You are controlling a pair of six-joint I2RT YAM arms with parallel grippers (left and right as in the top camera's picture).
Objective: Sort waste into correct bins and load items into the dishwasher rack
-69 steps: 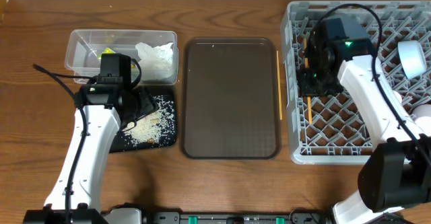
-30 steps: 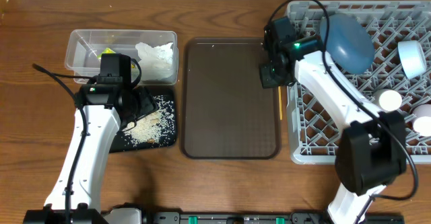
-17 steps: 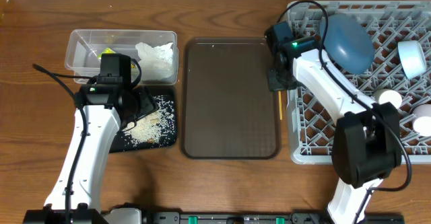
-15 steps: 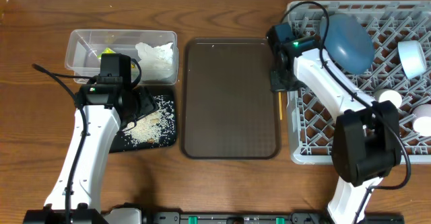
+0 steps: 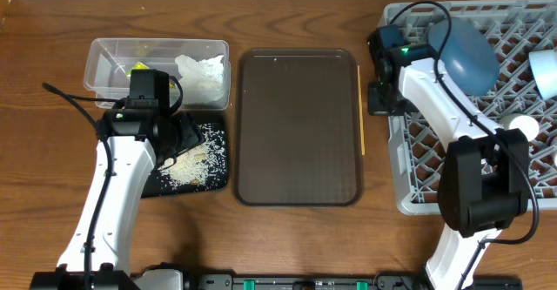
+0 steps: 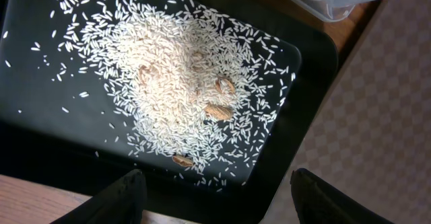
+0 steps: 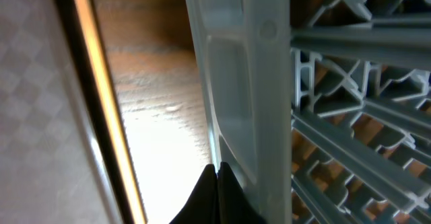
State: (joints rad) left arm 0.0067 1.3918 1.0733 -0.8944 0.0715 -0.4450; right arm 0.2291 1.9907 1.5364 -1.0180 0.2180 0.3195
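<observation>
The grey dishwasher rack (image 5: 409, 205) stands at the right, holding the dark-blue plate (image 5: 466, 50), a pale cup (image 5: 545, 72) and a white item (image 5: 523, 124). My right gripper (image 5: 380, 103) is shut and empty, with its tips (image 7: 217, 187) against the outside of the rack's left wall (image 7: 249, 83). One wooden chopstick (image 5: 361, 107) lies on the table beside the brown tray; it also shows in the right wrist view (image 7: 101, 103). My left gripper (image 5: 184, 133) hangs open (image 6: 219, 187) over the black tray (image 6: 40, 103), which holds rice scraps (image 6: 175, 76).
The clear tub (image 5: 157, 68) at the back left holds the yellow-green wrapper (image 5: 139, 68) and the white tissue (image 5: 202, 72). The brown serving tray (image 5: 296, 124) lies in the middle. A narrow strip of table separates it from the rack.
My right arm came out of the rack to its left wall. The rack with its dishes has slid to the right. The left arm has not moved.
</observation>
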